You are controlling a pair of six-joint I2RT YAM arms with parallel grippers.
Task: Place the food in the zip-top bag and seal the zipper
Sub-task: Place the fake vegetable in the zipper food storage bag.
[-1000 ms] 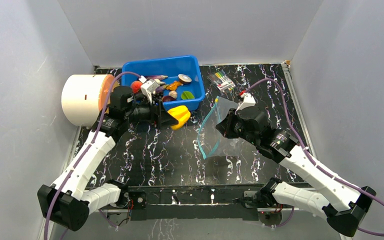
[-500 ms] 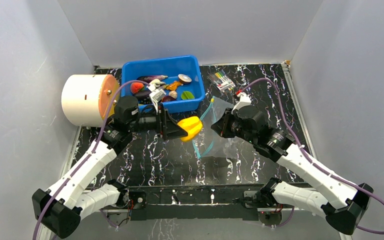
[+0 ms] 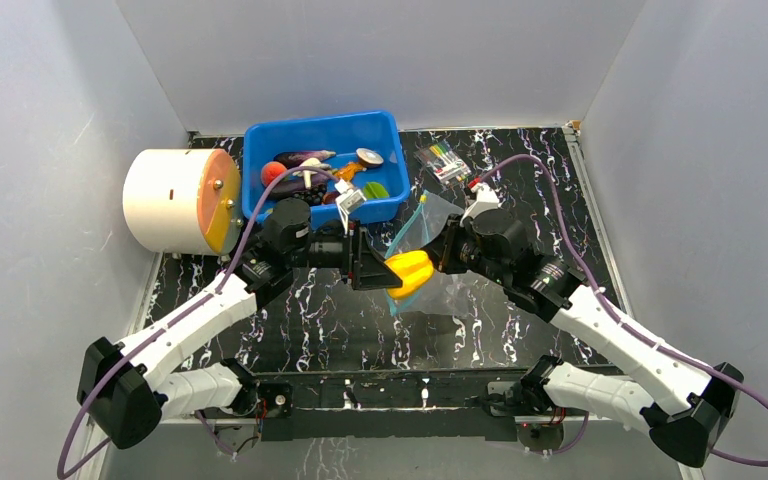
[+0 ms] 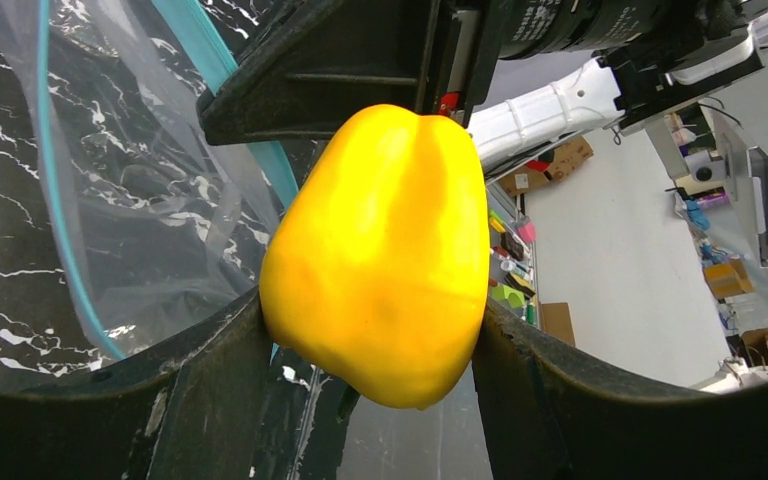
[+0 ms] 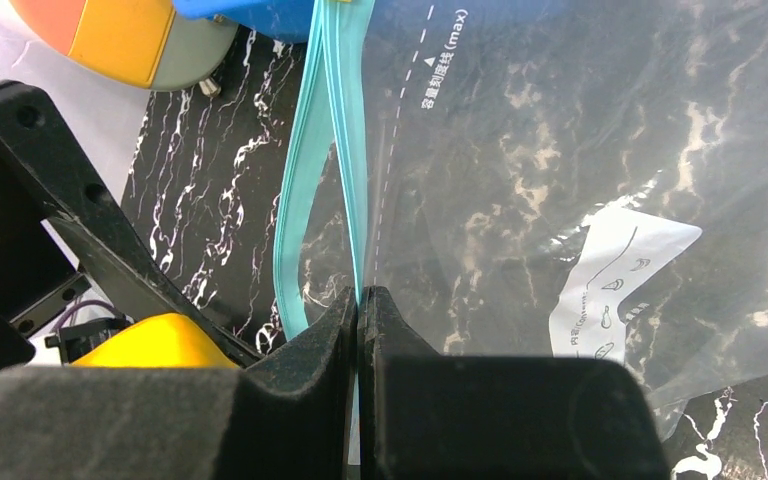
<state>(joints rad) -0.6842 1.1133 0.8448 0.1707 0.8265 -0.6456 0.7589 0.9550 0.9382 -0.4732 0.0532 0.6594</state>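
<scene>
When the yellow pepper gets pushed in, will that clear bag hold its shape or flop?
Probably flop: the zip-top bag is thin, wrinkled film hanging from the right claw, shut near its zipper. Held at one spot only, it may swing or twist when the yellow pepper presses it. Its mouth will likely sag.

Yellow toy pepper (image 4: 380, 250) aloft just beside the open teal zipper (image 5: 355, 200) of the clear, floppy zip-top bag (image 5: 560, 150)
</scene>
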